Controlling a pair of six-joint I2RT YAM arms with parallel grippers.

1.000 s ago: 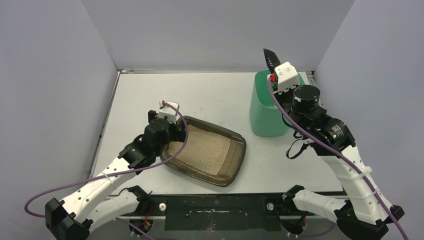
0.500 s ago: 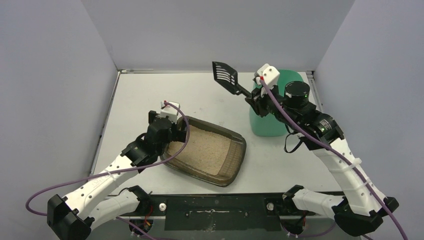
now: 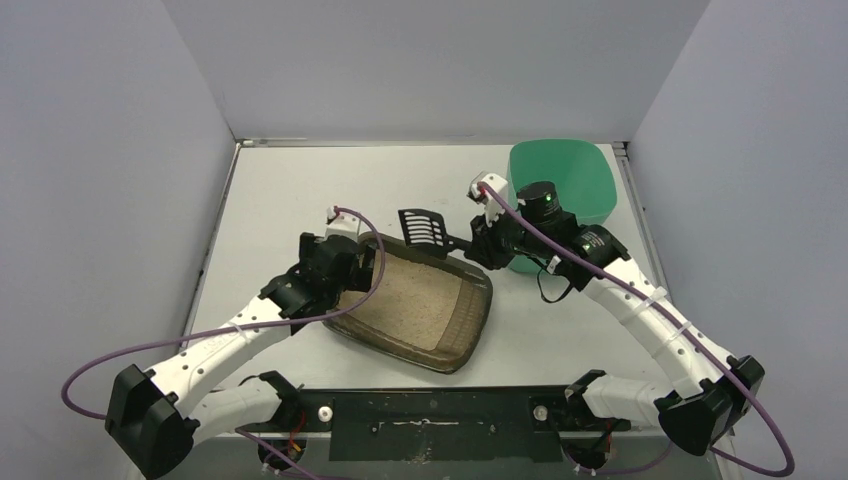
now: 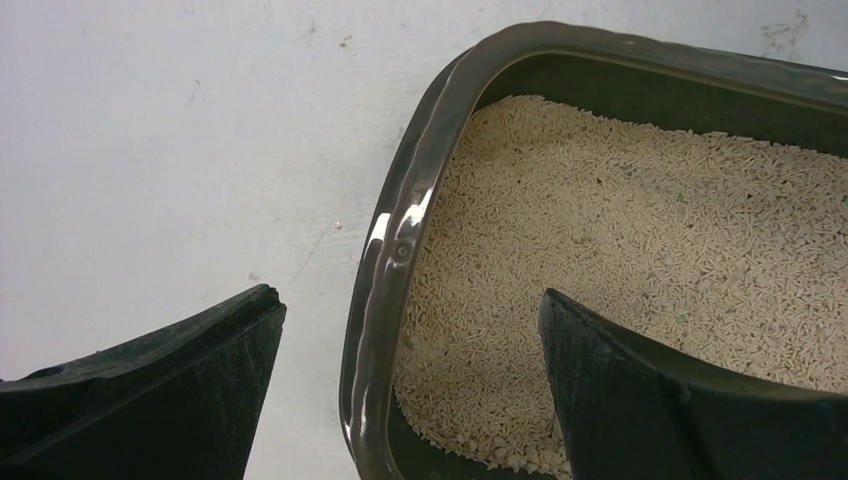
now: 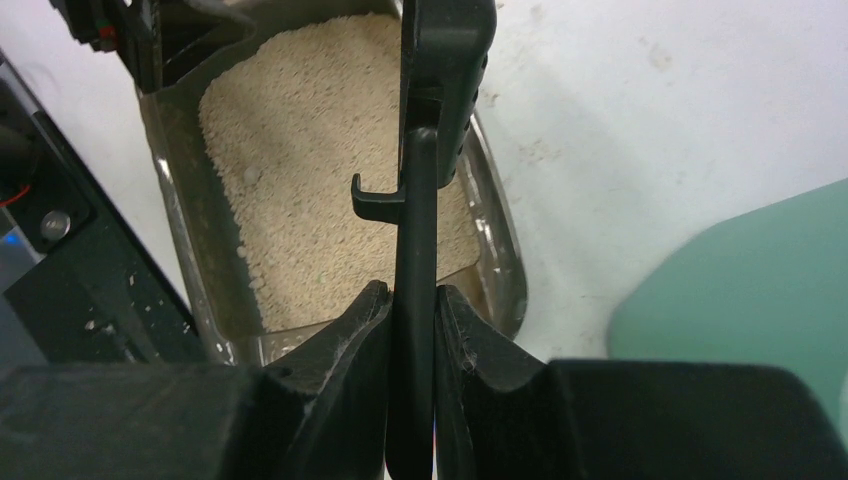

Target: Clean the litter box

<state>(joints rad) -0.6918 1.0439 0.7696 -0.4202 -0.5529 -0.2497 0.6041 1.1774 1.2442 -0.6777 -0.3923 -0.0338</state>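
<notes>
The litter box point(image 3: 478, 300) is a shallow dark tray of beige granules point(image 3: 410, 300) at the table's middle front. My left gripper point(image 3: 345, 275) is open and straddles the box's left rim point(image 4: 400, 250): one finger is outside over the table, the other inside over the granules. My right gripper point(image 3: 478, 245) is shut on the handle of the black slotted scoop point(image 3: 422, 228). It holds the scoop head just above the box's far rim. In the right wrist view the scoop point(image 5: 440, 60) points out over the granules, and the box rim point(image 5: 500, 260) lies below it.
The mint-green bin point(image 3: 560, 170) stands at the back right, just behind my right wrist, and shows at the right edge of the right wrist view point(image 5: 750, 290). Grey walls enclose the table on three sides. A black rail point(image 3: 430, 425) runs along the near edge.
My right arm swung the scoop from above the green bin down and left to the litter box's far rim. My left gripper shifted only slightly at the box's left rim.
</notes>
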